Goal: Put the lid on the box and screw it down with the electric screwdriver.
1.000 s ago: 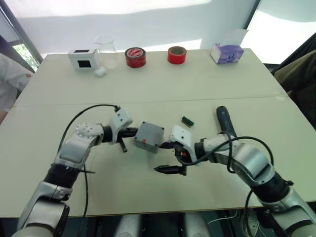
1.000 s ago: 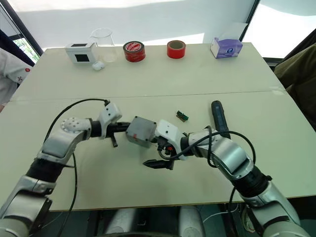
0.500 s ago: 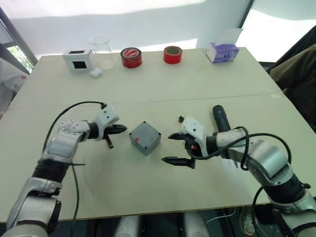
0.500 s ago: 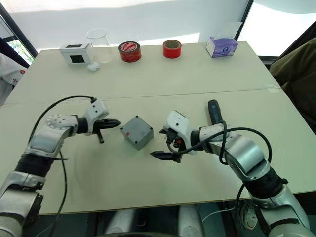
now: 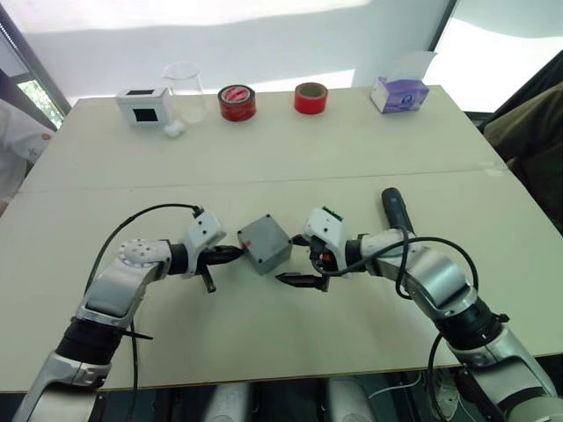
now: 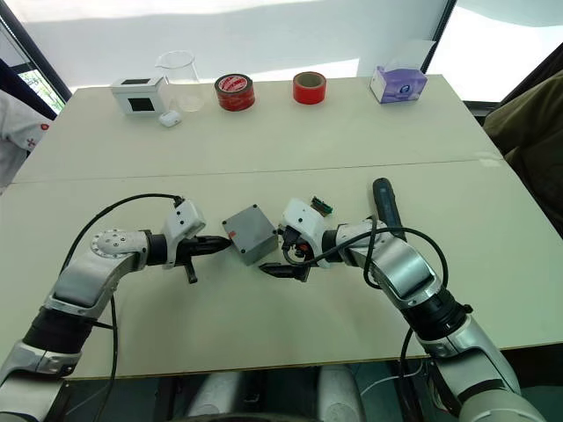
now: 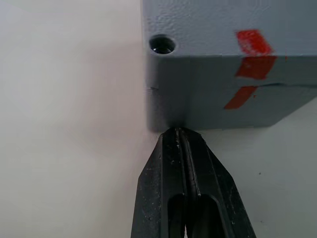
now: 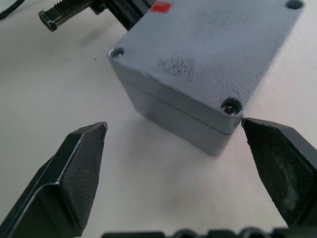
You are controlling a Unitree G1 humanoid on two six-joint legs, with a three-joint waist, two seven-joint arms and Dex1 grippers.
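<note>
While the box (image 5: 265,243) sits near the middle of the bench (image 5: 290,158) with the lid (image 8: 208,54) already seated flush on top of it, both hands flank it. From the robot's left, the left hand (image 5: 230,253) has its two fingers pressed together, and their tips touch the lower edge of one box wall; the left wrist view shows a red mark (image 7: 250,64) running across the seam between lid and box. On the opposite side, the right hand (image 5: 296,260) is spread wide, one fingertip (image 8: 267,144) just beside a lid corner that carries a screw (image 8: 231,105), the other finger (image 8: 79,168) well apart from the box and low over the bench. The electric screwdriver (image 5: 398,214) lies on the bench toward the robot's right edge, beyond the right forearm. A small green part (image 5: 333,212) lies between the right hand and the screwdriver.
</note>
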